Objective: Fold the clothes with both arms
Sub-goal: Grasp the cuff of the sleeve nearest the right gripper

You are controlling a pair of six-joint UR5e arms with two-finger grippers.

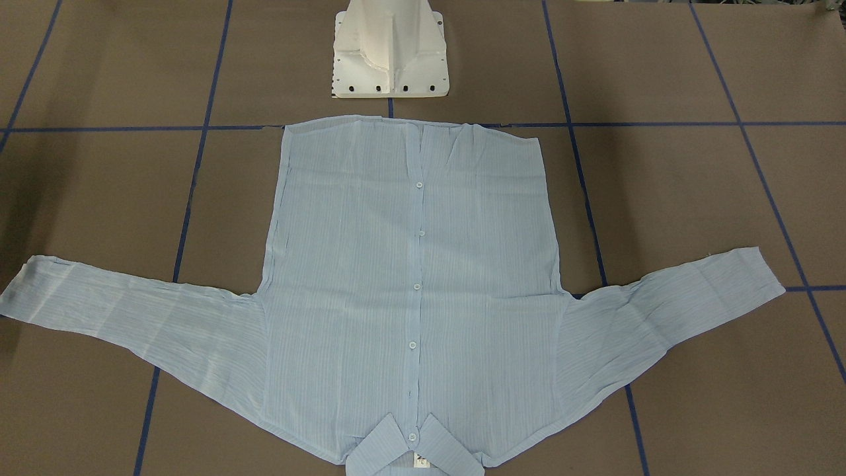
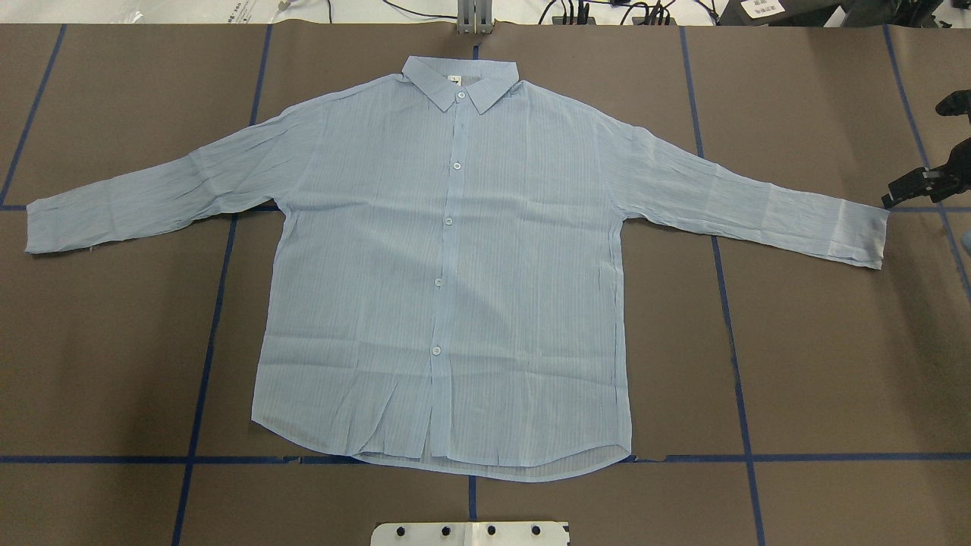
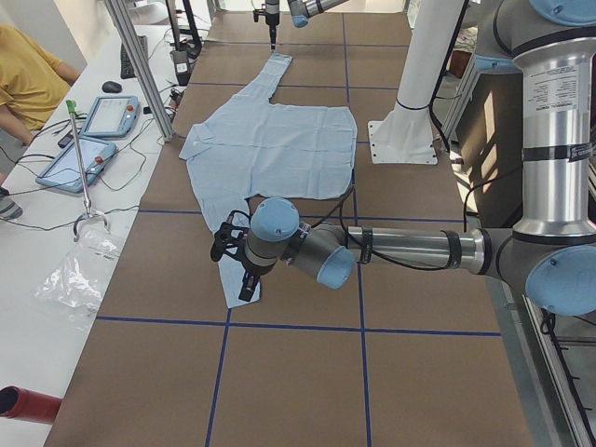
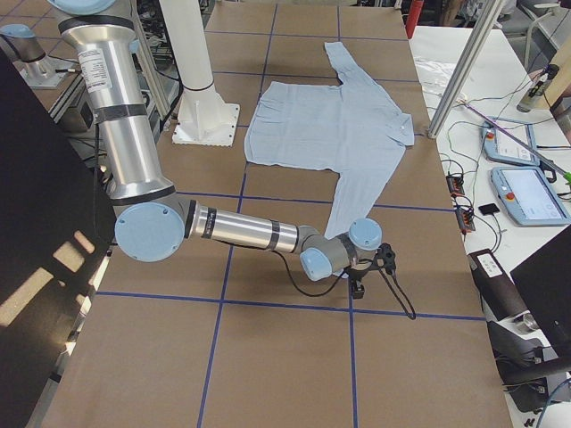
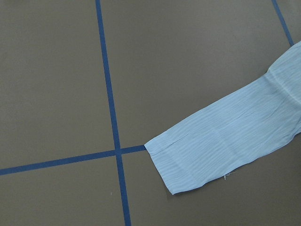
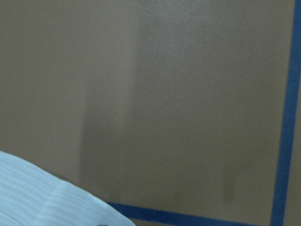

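The pale-blue striped shirt (image 2: 447, 265) lies flat and buttoned on the brown table, collar (image 2: 459, 80) at the far side, both sleeves spread out. It also shows in the front view (image 1: 410, 277). My right gripper (image 2: 917, 198) hovers just beyond the right cuff (image 2: 861, 235), with its two black fingers apart and empty. In the right side view the right gripper (image 4: 370, 267) is by the sleeve end. My left gripper (image 3: 233, 265) hangs over the left cuff (image 3: 244, 291); I cannot tell whether it is open. The left wrist view shows that cuff (image 5: 202, 155) and no fingers.
The white pedestal base (image 1: 390, 49) stands just behind the shirt's hem. Blue tape lines (image 2: 732, 326) cross the table. Beyond the far edge are touch tablets (image 3: 102, 116), cables, a metal post (image 3: 140, 65) and a person in yellow (image 3: 28, 74).
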